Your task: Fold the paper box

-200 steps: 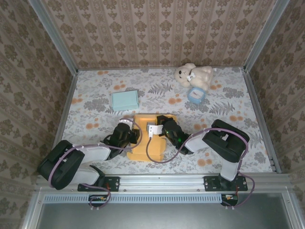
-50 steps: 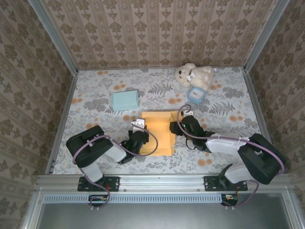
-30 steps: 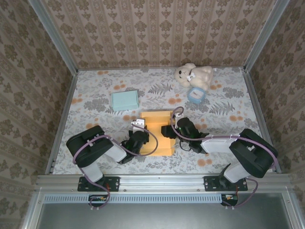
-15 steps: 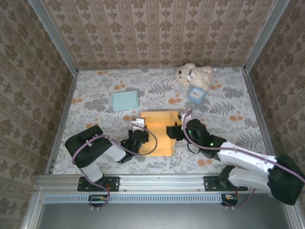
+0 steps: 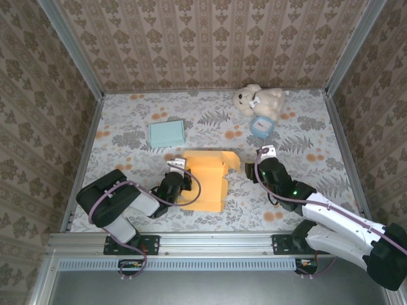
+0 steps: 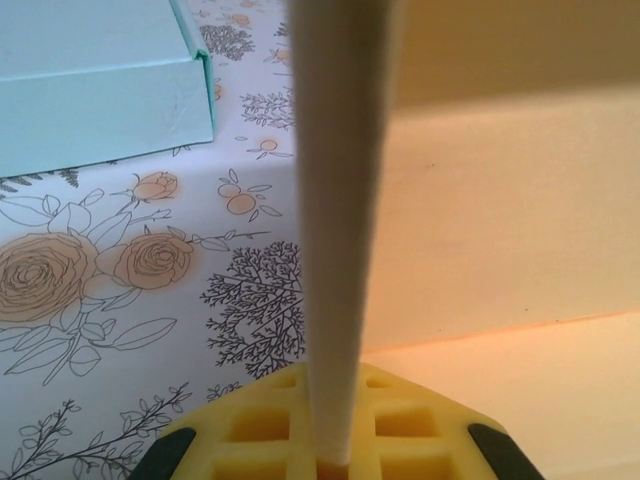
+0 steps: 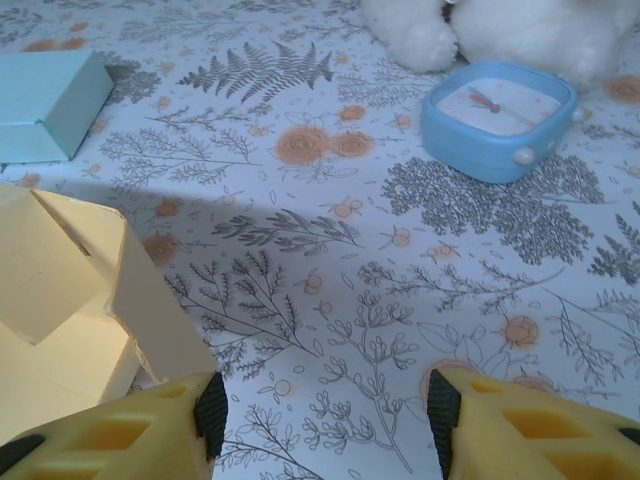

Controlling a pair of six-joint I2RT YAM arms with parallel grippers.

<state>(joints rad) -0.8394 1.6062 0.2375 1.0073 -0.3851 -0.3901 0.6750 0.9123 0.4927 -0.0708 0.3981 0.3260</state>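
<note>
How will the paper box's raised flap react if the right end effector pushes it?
Probably floppy: the paper box is thin sheet, edge-on in the shut left end effector. Likely light, so it may pivot about that grip. The raised flap would probably bend, not resist.

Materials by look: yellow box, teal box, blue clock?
Yellow box: thin matte card or paper; sharp creases, flaps standing up.
Teal box: probably matte paperboard; crisp flat faces, no shine.
Blue clock: likely moulded plastic; smooth rounded rim, slight sheen.
</note>
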